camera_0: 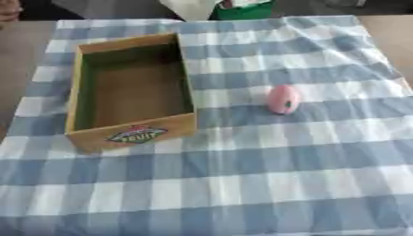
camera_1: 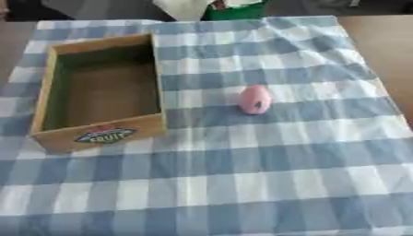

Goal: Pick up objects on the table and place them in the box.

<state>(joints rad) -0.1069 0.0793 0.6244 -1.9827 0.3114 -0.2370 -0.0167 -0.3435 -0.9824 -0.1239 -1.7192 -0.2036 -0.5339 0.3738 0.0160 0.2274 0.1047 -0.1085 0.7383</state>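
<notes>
— How is the light looking to me?
— Soft, even daylight is falling; the cloth (camera_0: 266, 175) is showing no glare.
— Shadows?
— The box (camera_0: 129, 133) is shading its own inside, and the pink thing (camera_0: 282, 99) is casting a faint one.
— Sharpness?
— Everything is blurring, edges smearing.

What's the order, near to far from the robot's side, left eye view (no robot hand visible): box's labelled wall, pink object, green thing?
1. box's labelled wall, left.
2. pink object, right of it.
3. green thing, far edge.
</notes>
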